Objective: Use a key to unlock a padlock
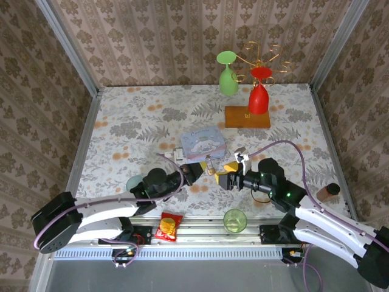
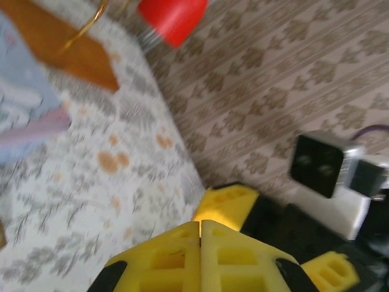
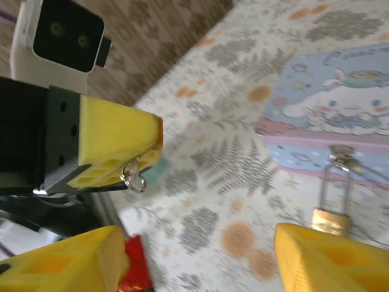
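From my right wrist camera, the right gripper (image 3: pixel 199 243) has its jaws spread wide with nothing between them. The padlock (image 3: pixel 332 210) sits just ahead of one yellow finger (image 3: pixel 328 258) and off the gap's middle, its shackle reaching up to the near side of the pale blue tin (image 3: pixel 331 109). That view also shows me a small silvery ring (image 3: pixel 134 178) dangling from the left gripper (image 3: pixel 149 146). My left wrist camera shows those jaws (image 2: pixel 200 228) pressed together and hides the ring. From above, the padlock (image 1: pixel 209 165) lies between both grippers, at the tin's (image 1: pixel 203 145) near edge. Beyond the tin stands a red glass (image 1: pixel 258 98).
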